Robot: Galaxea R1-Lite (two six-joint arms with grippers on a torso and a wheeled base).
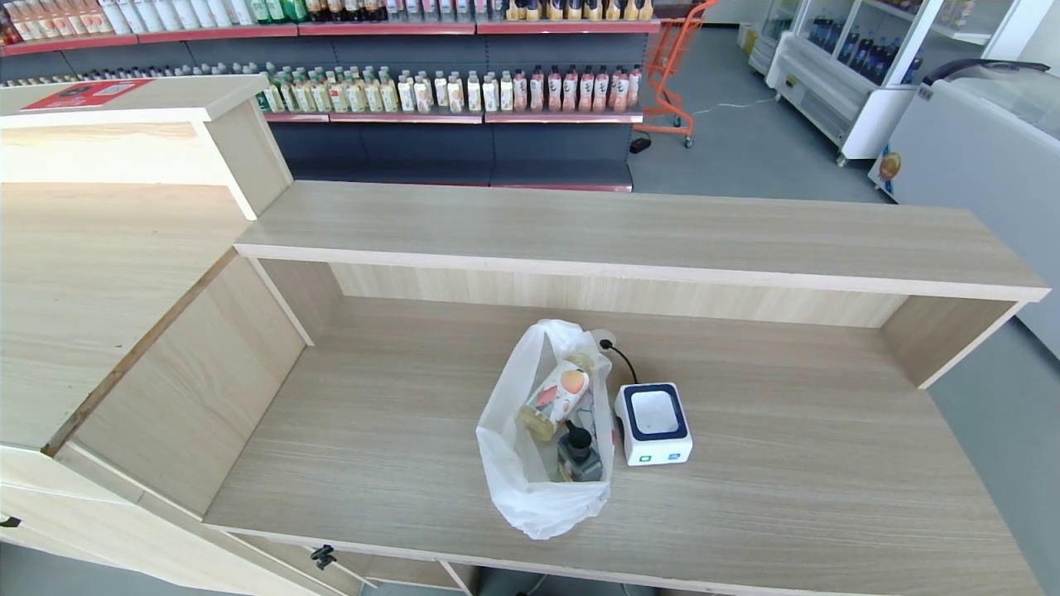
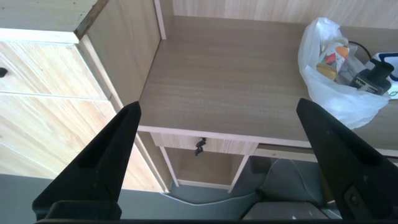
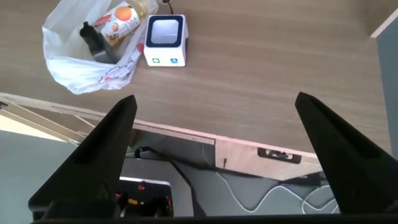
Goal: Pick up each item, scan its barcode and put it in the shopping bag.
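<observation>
Short of the counter edge, left gripper and right gripper both gape wide, empty. Beyond them: white shopping bag holding peach-label bottle and dark bottle.

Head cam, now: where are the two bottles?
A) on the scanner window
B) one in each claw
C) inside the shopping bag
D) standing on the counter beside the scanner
C: the peach-label bottle and the dark bottle both lie inside the white shopping bag, next to the scanner.
</observation>
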